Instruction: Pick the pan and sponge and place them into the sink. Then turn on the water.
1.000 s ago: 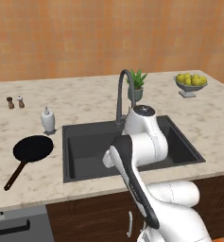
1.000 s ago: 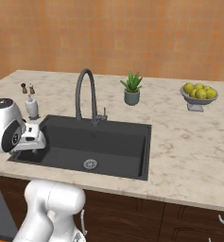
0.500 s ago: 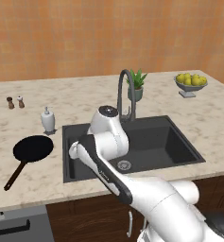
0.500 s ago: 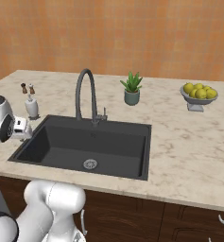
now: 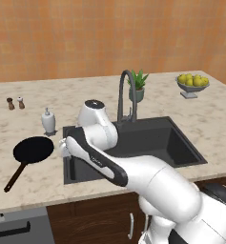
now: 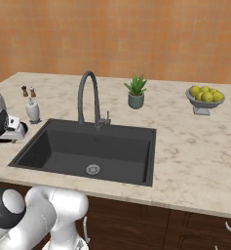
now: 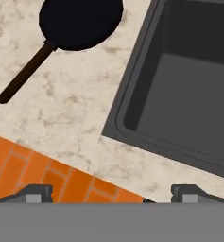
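Over the last second we see the arm swing from above the sink (image 5: 181,143) leftward, so that the hand now sits over the basin's left rim, beside the pan (image 5: 32,149); we read this as the approach to the first pick. The pan lies flat on the bench (image 5: 33,186), left of the sink, handle toward the front edge. The jaws (image 7: 111,191) stand wide, holding and touching nothing.

The pan (image 5: 33,148) looks matt black with a dark wood-like handle, the sink (image 5: 181,143) matt dark grey, the faucet (image 5: 125,95) smooth grey metal, the counter (image 5: 86,90) polished beige marble-like stone, and the far wall (image 5: 109,33) orange brick.
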